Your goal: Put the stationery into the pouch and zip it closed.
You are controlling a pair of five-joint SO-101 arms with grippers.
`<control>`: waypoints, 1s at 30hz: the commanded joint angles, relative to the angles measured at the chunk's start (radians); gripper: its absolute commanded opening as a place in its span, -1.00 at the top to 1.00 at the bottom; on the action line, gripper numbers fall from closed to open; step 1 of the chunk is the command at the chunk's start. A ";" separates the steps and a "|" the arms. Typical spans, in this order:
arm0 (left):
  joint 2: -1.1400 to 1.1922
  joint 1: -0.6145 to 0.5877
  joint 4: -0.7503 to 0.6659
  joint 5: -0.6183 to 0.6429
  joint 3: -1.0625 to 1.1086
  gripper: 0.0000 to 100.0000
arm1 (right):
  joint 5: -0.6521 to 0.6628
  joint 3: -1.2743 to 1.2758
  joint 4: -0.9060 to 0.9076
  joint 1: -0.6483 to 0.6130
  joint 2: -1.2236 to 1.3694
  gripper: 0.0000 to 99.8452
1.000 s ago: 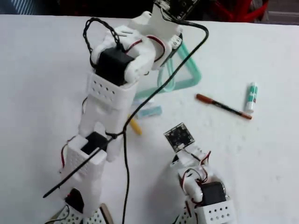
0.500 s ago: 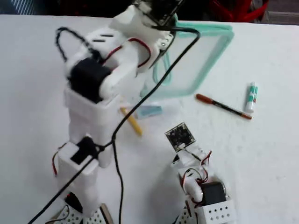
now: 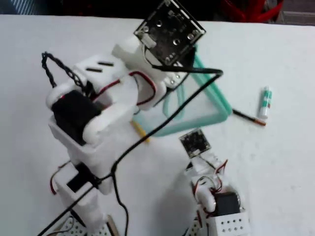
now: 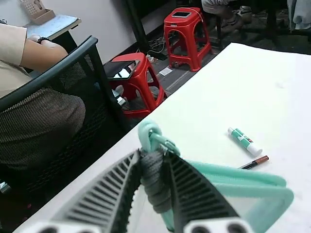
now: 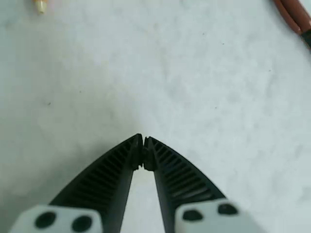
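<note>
One end effector [image 4: 154, 158], the left, clamps the mint pouch [image 4: 228, 175].

a white desk [image 3: 280, 187] is lit brightly and evenly. beyond its far edge, two red stools [image 4: 187, 29] are set on a grey floor [image 4: 177, 75], with a black mesh chair [image 4: 53, 111] placed before a pale wall [image 4: 97, 19].

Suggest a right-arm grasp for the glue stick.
Take the glue stick across its barrel at mid-length, coming down from above. It lies flat on the table, long axis pointing away from the arms, so closing across its width fits. The brown pen ends close to its near end, so stay central. The right tool is shut; open it first.
</note>
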 commanded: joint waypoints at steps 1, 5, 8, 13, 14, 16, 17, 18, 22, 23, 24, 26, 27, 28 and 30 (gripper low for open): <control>-0.053 0.007 0.005 0.003 -0.017 0.88 | -0.002 0.006 -0.005 0.013 -0.007 0.96; -0.136 0.015 0.003 0.063 0.130 0.88 | -0.002 0.006 -0.005 0.013 -0.007 0.96; -0.213 0.030 -0.003 0.064 0.270 0.88 | -0.002 0.006 -0.005 0.013 -0.007 0.96; -0.297 0.039 -0.006 0.066 0.413 0.88 | -0.002 0.006 -0.005 0.013 -0.007 0.96; -0.303 0.039 -0.006 0.066 0.428 0.88 | -0.002 0.006 -0.005 0.013 -0.007 0.96; -0.309 0.035 -0.006 0.064 0.456 0.88 | -0.002 0.006 -0.005 0.013 -0.007 0.96; -0.309 0.035 -0.006 0.066 0.466 0.88 | -0.002 0.006 -0.005 0.013 -0.007 0.96; -0.309 0.035 -0.006 0.066 0.480 0.88 | -0.002 0.006 -0.004 0.013 -0.007 0.96; -0.308 0.036 -0.006 0.064 0.525 0.88 | -0.002 0.006 -0.004 0.013 -0.007 0.96; -0.308 0.036 -0.006 0.063 0.528 0.88 | -0.002 0.006 -0.004 0.013 -0.007 0.96; -0.308 0.031 -0.008 0.063 0.528 0.88 | -0.002 0.006 -0.002 0.013 -0.007 0.96; -0.311 0.028 -0.029 0.061 0.525 0.88 | -0.002 0.006 -0.002 0.013 -0.007 0.96; -0.314 0.025 -0.043 0.061 0.520 0.88 | -0.002 0.006 -0.002 0.015 -0.007 0.96; -0.314 0.013 -0.057 0.061 0.520 0.88 | -0.002 0.006 -0.002 0.015 -0.007 0.96; -0.314 0.004 -0.072 0.061 0.522 0.88 | -0.002 0.006 -0.001 0.015 -0.007 0.96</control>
